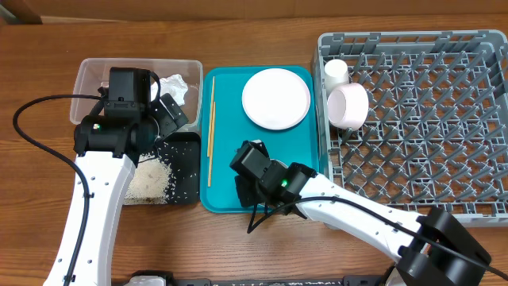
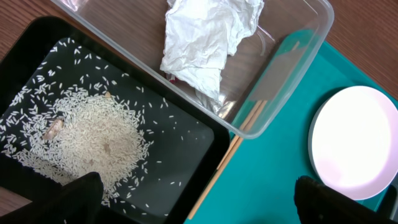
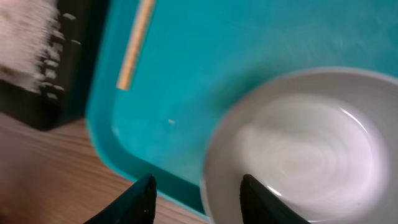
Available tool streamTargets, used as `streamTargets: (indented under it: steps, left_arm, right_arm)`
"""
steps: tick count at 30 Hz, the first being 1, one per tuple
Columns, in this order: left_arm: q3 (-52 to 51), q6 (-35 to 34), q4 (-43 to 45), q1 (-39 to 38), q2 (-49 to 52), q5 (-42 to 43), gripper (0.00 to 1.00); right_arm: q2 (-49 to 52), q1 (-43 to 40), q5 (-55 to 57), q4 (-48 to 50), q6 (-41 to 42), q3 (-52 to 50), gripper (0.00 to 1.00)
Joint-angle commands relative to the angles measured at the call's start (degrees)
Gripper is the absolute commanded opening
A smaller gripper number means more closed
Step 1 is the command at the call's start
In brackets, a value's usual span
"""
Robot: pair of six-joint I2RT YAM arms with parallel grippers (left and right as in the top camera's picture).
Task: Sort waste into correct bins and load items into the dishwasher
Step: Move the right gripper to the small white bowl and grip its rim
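Two entries: left claw spread wide, empty, over the black tray holding rice, tissue lying in the clear tub; right claw part-open astride the rim of a bowl on the teal tray, likely for transfer to the rack

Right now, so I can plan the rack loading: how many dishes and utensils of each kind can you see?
Plate: 1
Bowls: 2
Cup: 1
Chopsticks: 2
Total: 6
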Motion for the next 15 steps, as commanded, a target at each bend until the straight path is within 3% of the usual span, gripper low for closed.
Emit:
streamTargets:
  steps: [1,8,15]
  left_arm:
    - [0.72,0.92,0.20,0.09,-0.35,0.04,1.00]
    - [0.72,0.92,0.20,0.09,-0.35,0.04,1.00]
    - [0.72,0.92,0.20,0.09,-0.35,0.04,1.00]
  right_arm:
    - [1.07,0.00,2.08,1.86,-0.42,-1.42,0.49]
    - [4.13,0.04,0.79,3.93,-0.42,-1.66,0.48]
    - [4.52,0.04,-0.17,3.69,-0.42,-1.66,0.26]
